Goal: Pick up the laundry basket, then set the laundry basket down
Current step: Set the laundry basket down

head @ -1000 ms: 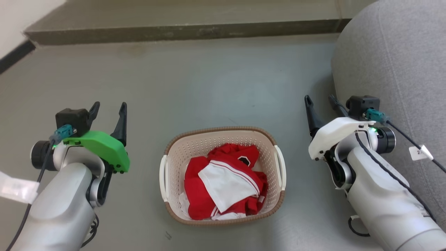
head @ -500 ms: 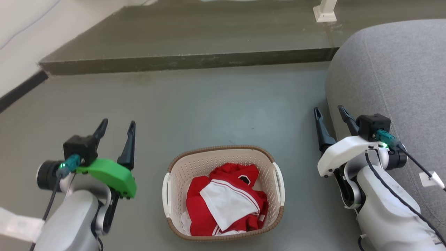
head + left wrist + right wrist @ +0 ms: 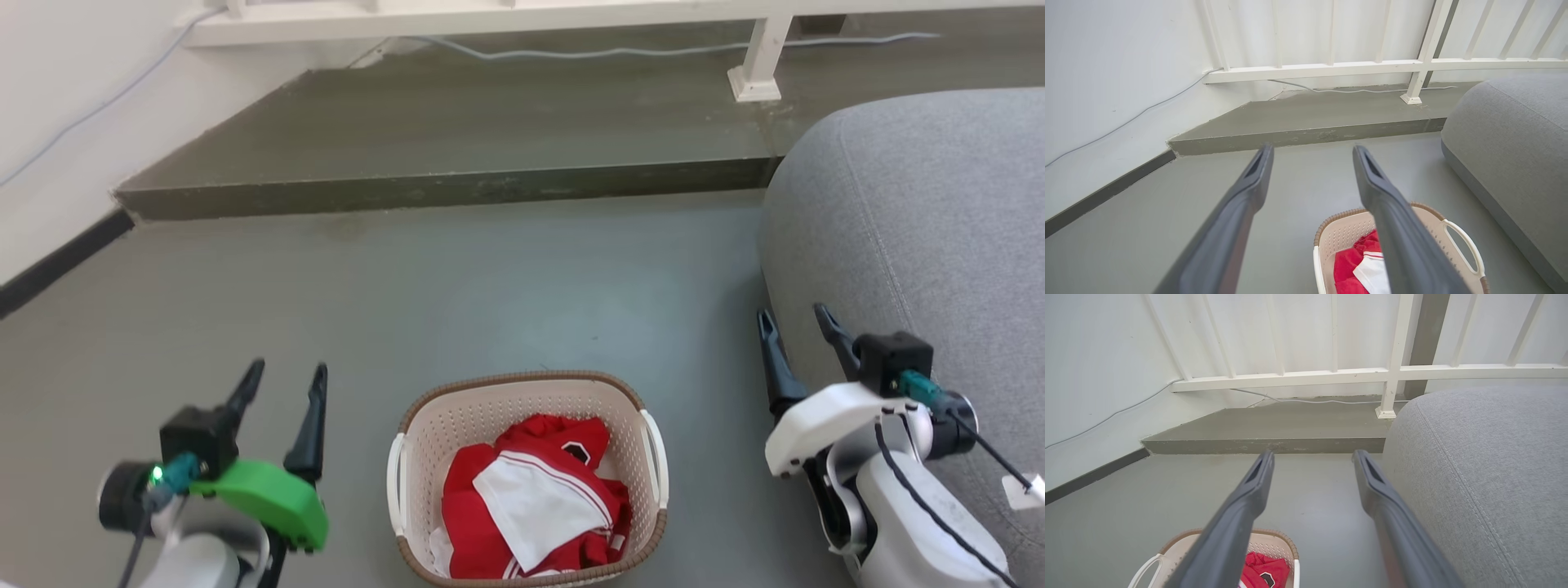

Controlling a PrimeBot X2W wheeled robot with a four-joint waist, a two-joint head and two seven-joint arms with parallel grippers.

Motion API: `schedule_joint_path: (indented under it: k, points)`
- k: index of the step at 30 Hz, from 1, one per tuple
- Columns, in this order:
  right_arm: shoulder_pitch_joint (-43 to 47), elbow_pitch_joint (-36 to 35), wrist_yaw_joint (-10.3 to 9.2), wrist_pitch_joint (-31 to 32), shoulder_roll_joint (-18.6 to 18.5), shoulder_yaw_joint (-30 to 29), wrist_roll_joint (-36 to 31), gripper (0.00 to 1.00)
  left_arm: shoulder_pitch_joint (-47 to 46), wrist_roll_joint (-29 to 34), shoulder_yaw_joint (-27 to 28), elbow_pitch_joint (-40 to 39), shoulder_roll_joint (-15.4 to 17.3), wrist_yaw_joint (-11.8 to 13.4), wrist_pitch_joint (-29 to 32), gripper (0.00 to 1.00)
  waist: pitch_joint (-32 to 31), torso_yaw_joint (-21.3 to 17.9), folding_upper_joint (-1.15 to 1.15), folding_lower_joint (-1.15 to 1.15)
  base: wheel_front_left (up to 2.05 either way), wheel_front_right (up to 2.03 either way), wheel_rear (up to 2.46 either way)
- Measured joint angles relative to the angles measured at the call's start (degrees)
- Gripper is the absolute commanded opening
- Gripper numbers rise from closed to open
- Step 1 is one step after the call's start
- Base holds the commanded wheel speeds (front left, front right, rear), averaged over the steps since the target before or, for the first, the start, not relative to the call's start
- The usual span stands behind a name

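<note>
The grey floor (image 3: pixel 490 278) runs up to a low step (image 3: pixel 441 186) under a white railing (image 3: pixel 755 61). A grey cushion (image 3: pixel 914 212) sits just beside the right gripper (image 3: pixel 791 312). The laundry basket (image 3: pixel 522 376) stands on the floor between the arms, holding red and white clothes (image 3: pixel 531 506). The left gripper (image 3: pixel 289 366) and right gripper hover apart from its handles, fingers spread and empty, pointing forward. The writing on the cable's white tag (image 3: pixel 1024 490) is too small to read.
</note>
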Motion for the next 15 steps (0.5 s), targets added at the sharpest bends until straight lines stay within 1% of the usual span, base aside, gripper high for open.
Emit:
schedule_joint_path:
  k: [7,10,15]
  points:
    - [4.1,-2.4,-0.02,0.0,0.7,-1.5,-0.3,1.0,4.8,0.9,0.2,-2.4,0.0,0.4,0.0,1.0,-1.9,-0.1,0.0,0.0,0.0,0.0,0.0]
    - [5.2,-3.1,-0.01,0.0,1.4,-1.6,-0.4,1.0,5.9,1.4,1.3,-3.1,0.0,0.4,0.0,1.0,-2.1,-0.2,0.0,0.0,0.0,0.0,0.0]
    - [6.7,-4.2,-0.01,0.0,1.5,-1.9,-0.9,1.0,7.4,2.7,2.5,-4.3,-0.2,0.4,0.0,1.0,-2.3,-0.3,0.0,0.0,0.0,0.0,0.0]
